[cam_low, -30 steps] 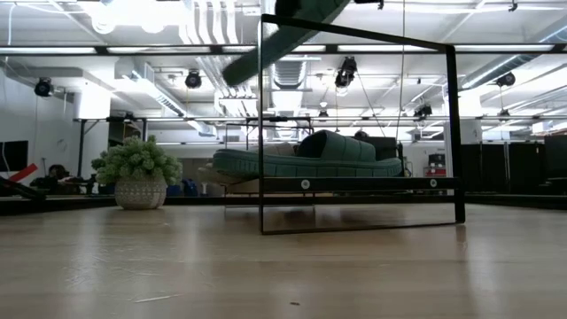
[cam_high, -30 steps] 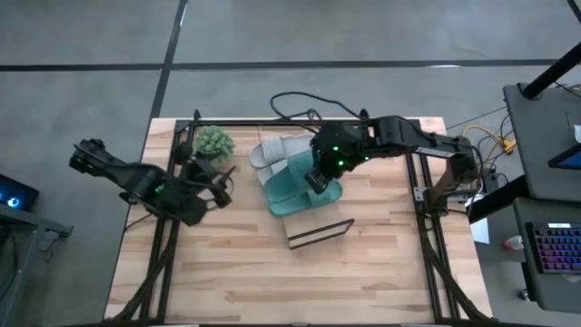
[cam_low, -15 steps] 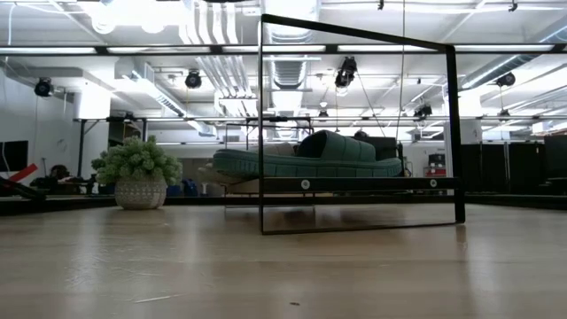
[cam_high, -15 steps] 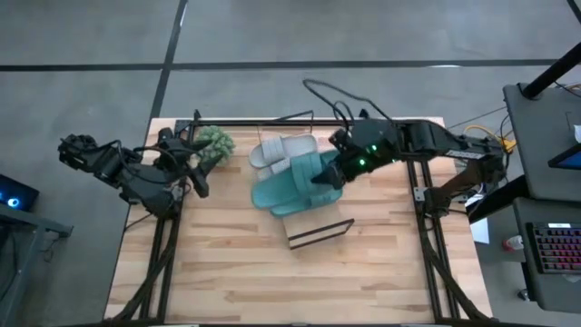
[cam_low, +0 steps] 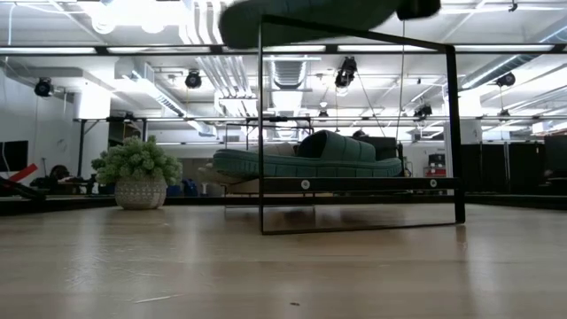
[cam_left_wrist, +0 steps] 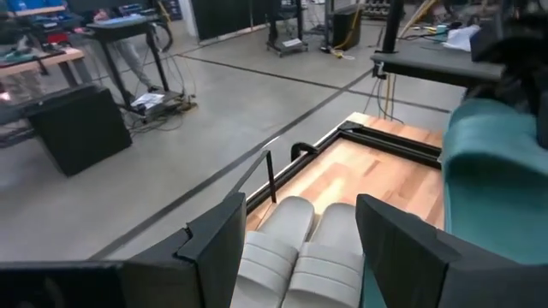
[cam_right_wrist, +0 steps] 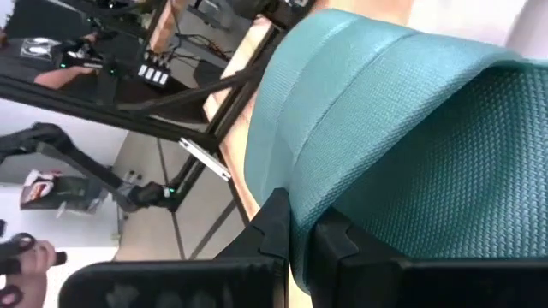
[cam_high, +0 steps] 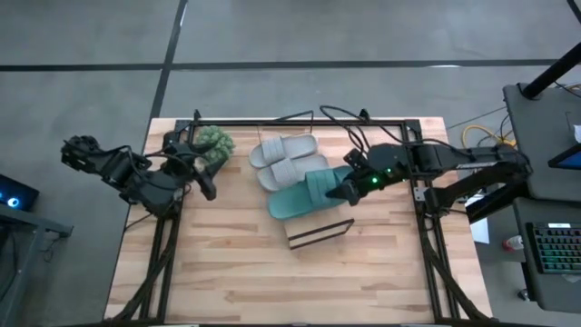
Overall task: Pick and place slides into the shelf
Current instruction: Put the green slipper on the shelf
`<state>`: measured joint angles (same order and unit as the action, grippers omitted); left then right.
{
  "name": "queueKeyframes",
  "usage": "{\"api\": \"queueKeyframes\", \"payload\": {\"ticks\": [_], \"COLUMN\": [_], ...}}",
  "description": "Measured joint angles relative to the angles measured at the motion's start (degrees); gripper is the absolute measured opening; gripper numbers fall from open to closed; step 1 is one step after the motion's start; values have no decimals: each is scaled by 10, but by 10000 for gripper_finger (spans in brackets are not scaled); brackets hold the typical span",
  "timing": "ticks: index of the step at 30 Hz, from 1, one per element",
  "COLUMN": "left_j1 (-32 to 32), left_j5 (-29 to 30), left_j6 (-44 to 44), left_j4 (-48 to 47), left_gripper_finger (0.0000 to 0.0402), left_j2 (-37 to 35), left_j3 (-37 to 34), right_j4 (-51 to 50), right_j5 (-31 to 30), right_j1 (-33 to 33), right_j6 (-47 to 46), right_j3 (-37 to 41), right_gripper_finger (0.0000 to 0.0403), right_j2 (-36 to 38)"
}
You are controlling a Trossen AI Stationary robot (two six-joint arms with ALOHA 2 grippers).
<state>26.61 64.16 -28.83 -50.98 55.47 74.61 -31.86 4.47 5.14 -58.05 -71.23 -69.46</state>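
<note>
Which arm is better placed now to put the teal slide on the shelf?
The right: its gripper already grips the teal slide, near the shelf. The left gripper waits open beside the plant.

no legible text, labels, numbers, signs

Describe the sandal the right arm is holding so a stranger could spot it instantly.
Start at the wooden table and find the black wire shelf frame near its middle. Just behind it, the right claw grips a teal slide; the neighbouring grey pair is paler and untouched.
</note>
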Motion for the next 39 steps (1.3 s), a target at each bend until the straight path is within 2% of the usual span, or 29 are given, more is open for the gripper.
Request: {"api": "queueKeyframes", "payload": {"ticks": [8,16,21,29,39], "left_j1": [0,0,-2,-4,-4], "left_j5": [22,24,25,28,54], "left_j6": [-10,-10,-10,-10,-10], "left_j4": [12,27,31,36,39], "left_gripper_finger": [207,207,207,207,207], "left_j2": [27,30,28,26,27], "left_j3": [0,0,2,2,2], "right_j4": [119,258,313,340,344], "right_j5": [-2,0,21,63,65], "right_j1": [-1,-1,-1,1,1], "right_j6": [0,-22,-43,-65,-79], "right_j3": [157,285,325,358,393], "right_gripper_finger": [8,8,8,8,8], "right_j2": [65,91,95,95,94]}}
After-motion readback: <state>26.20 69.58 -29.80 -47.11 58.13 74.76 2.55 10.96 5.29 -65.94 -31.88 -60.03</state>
